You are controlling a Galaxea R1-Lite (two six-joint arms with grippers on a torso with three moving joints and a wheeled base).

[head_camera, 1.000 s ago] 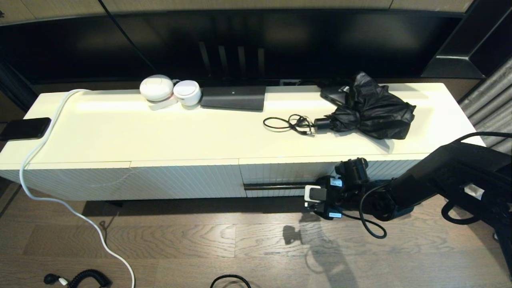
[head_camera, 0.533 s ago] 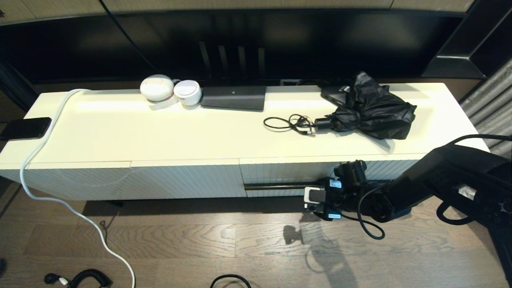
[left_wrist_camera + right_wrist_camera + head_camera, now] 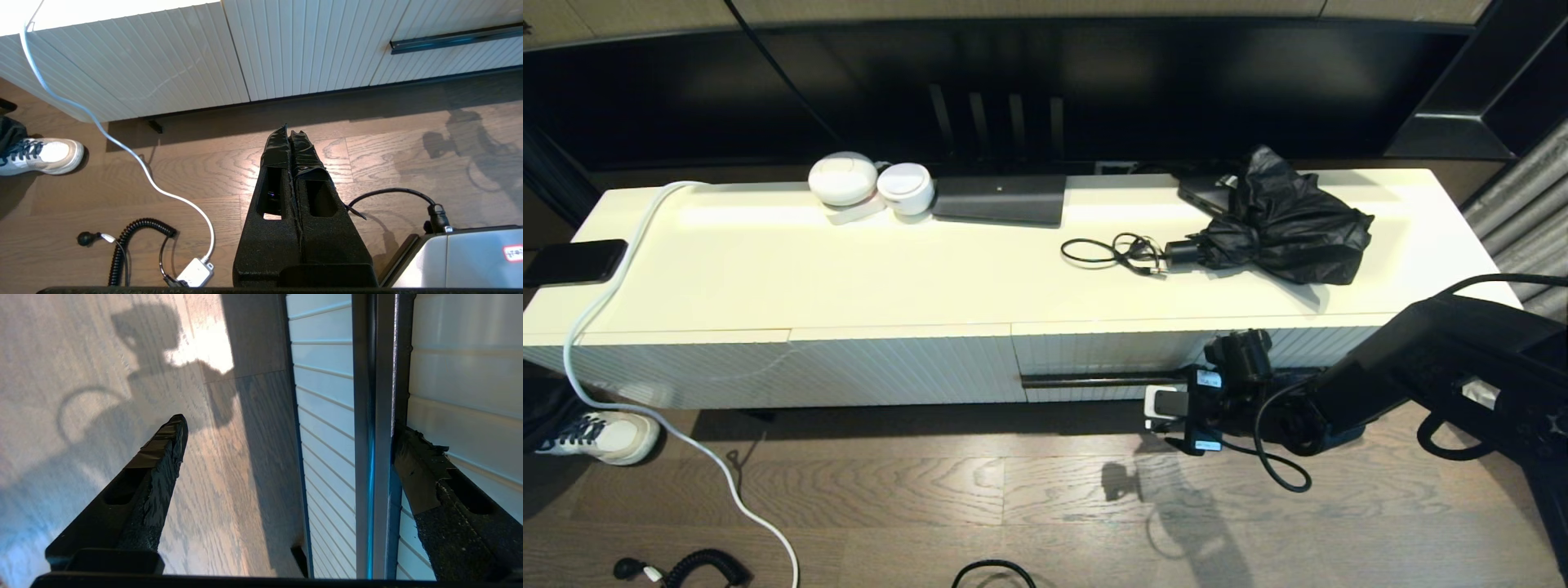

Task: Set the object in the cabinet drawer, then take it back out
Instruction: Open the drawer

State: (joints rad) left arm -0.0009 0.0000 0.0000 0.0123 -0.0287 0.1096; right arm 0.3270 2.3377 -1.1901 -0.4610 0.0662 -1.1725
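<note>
- Change since a sec ago: almost none at the work area. Right gripper (image 3: 1176, 408) sits at the same spot by the bar handle (image 3: 1086, 380), approx. mid-front of the cabinet drawer (image 3: 1111, 355). A white sneaker (image 3: 600, 435) has come into the head view at floor level, far left.
- Meaning for task: judged as the pre-grasp stage. Drawer front is flush, i.e. shut; no pull has begun. Bystander's foot is well apart from the working arm; low risk, but monitor.
- Right gripper state: released, jaws spread wide, nothing held. Right wrist view shows one finger (image 3: 425, 473) touching or just beside the handle's far edge and the other finger (image 3: 159, 457) out over the floor, so the handle lies between the jaws.
- Head view cannot confirm that straddle; arm and wrist camera block the fingertips.
- Object to stow: likely the folded black umbrella (image 3: 1282, 220), lying on the cabinet top (image 3: 849, 269), right half, above the drawer. Only the head view shows it.
- Left gripper (image 3: 292, 141): clenched, empty, parked over the wood floor; seen in the left wrist view only.
</note>
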